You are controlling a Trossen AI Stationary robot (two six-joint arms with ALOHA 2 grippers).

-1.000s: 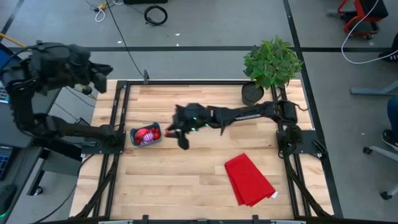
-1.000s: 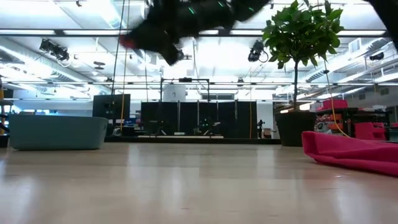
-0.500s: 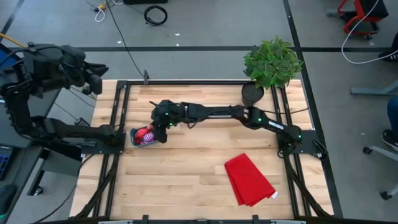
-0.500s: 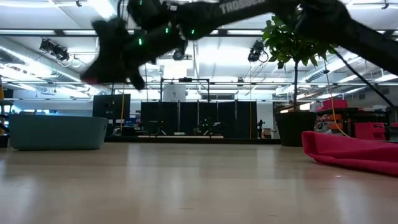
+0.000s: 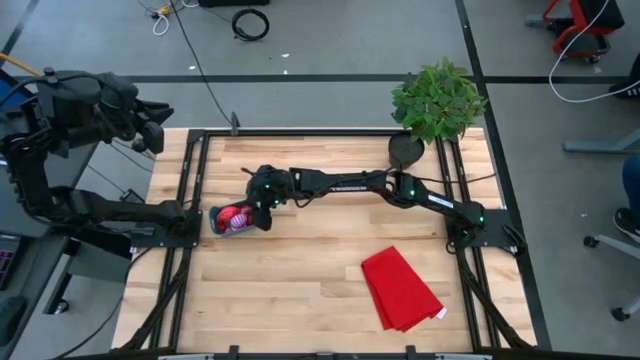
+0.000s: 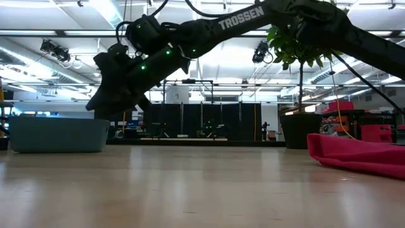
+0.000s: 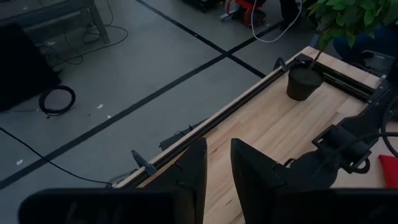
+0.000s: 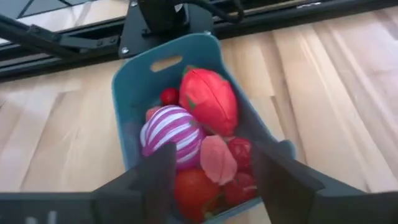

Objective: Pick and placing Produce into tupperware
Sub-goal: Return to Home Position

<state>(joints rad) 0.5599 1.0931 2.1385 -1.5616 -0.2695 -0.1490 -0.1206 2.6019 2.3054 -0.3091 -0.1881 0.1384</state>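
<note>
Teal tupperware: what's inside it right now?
The tupperware holds a large red oval piece, a purple-and-white striped ball, a pink piece and small red pieces. Anything beneath them is covered.

Robotics lab: floor cables (image 5: 250, 22), equipment racks (image 6: 202, 120)

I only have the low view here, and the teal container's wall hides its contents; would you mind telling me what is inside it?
Observer: The right wrist view shows the tupperware full of produce: a large red oval, a purple-and-white striped ball and several small red and pink pieces.
Operator: Thank you. Is the right gripper holding anything?
Observer: No, the right gripper is over the tupperware with its fingers spread and nothing between them.
Operator: And where is the left arm?
Observer: In the high view the left gripper sits beyond the table's far left corner, away from the work.
</note>
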